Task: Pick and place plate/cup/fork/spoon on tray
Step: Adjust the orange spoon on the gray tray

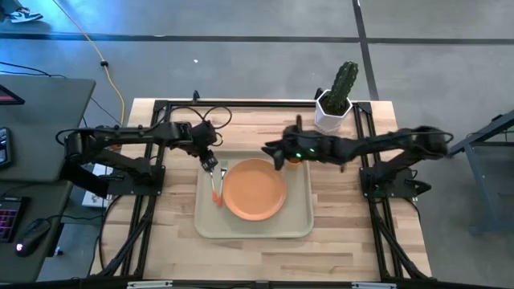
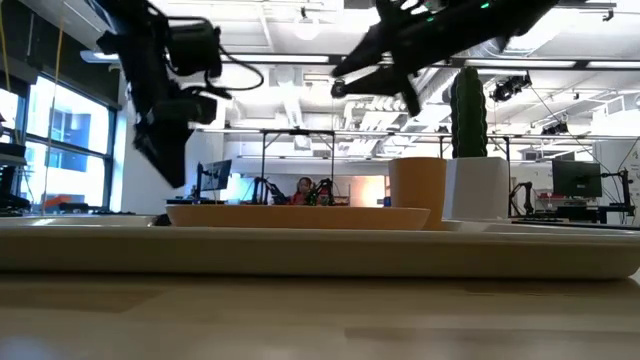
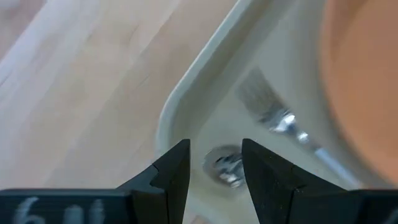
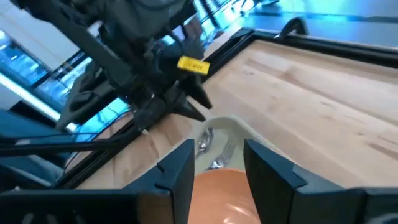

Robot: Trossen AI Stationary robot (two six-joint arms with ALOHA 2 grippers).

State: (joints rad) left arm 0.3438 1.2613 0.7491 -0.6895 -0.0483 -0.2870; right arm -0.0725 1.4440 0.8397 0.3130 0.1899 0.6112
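The beige tray (image 1: 301, 225) lies mid-table with the orange plate (image 1: 254, 189) on it. The fork (image 1: 222, 172) and the spoon (image 1: 214, 191) lie side by side on the tray left of the plate. The orange cup (image 1: 295, 159) stands at the tray's far right corner, partly under my right arm. My left gripper (image 1: 210, 164) is open above the tray's far left corner. In the left wrist view the spoon's bowl (image 3: 222, 167) lies on the tray below the gap, beside the fork's tines (image 3: 261, 102). My right gripper (image 1: 273, 154) is open and empty above the plate's far edge.
A white hexagonal pot with a cactus (image 1: 336, 100) stands on the table at the far right, just behind the tray; it also shows in the low view (image 2: 478, 185) beside the cup (image 2: 417, 190). Bare wood lies left, right and in front of the tray.
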